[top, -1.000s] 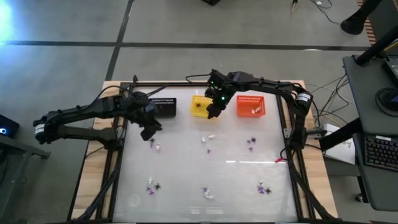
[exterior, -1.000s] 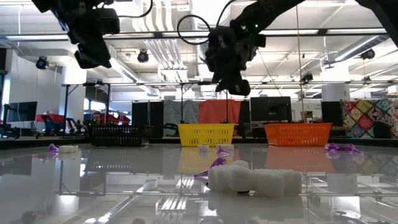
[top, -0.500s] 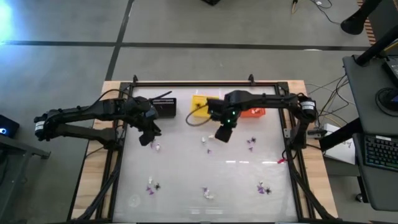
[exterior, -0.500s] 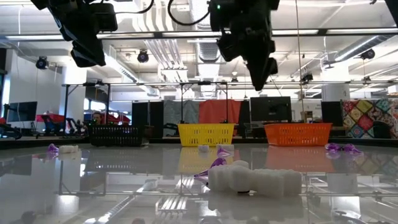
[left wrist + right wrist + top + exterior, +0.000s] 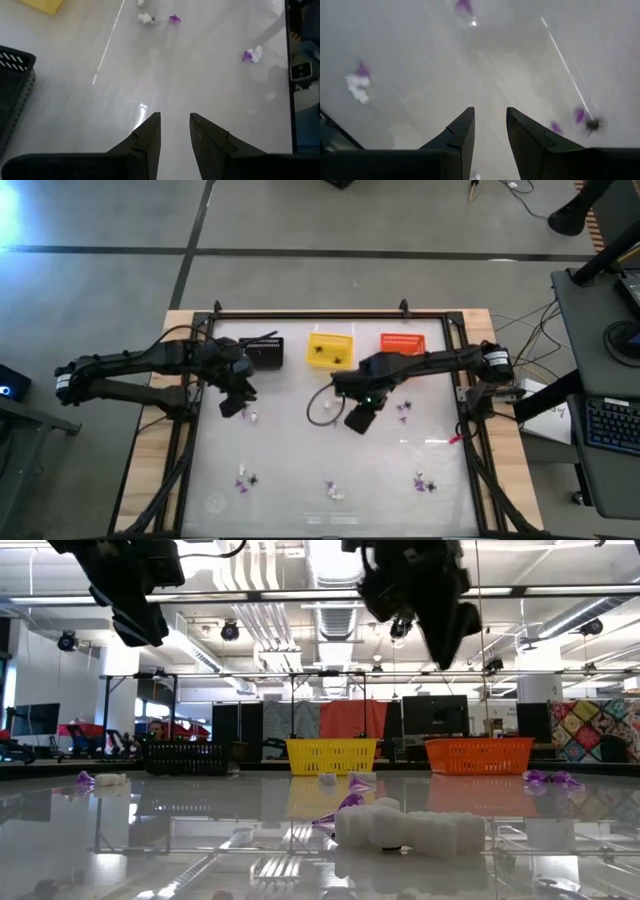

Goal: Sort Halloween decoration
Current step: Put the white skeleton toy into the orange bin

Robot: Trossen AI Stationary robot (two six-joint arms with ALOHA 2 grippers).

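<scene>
**Purple and white trinkets mostly still loose**

Yellow basket (image 5: pixel 329 349) holds something dark, but trinkets (image 5: pixel 404 409) still scatter across my table (image 5: pixel 300 470). Left gripper (image 5: pixel 174 131) and right gripper (image 5: pixel 489 127) hover empty, fingers slightly apart. Plenty left.

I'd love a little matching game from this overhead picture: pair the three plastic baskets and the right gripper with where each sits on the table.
Things:
1. black plastic basket
2. yellow plastic basket
3. orange plastic basket
4. right gripper

Places:
A. middle of the basket row
B. over the table's centre, above scattered trinkets
C. right end of the basket row
D. left end of the basket row

Pairs: 1-D, 2-A, 3-C, 4-B
</scene>
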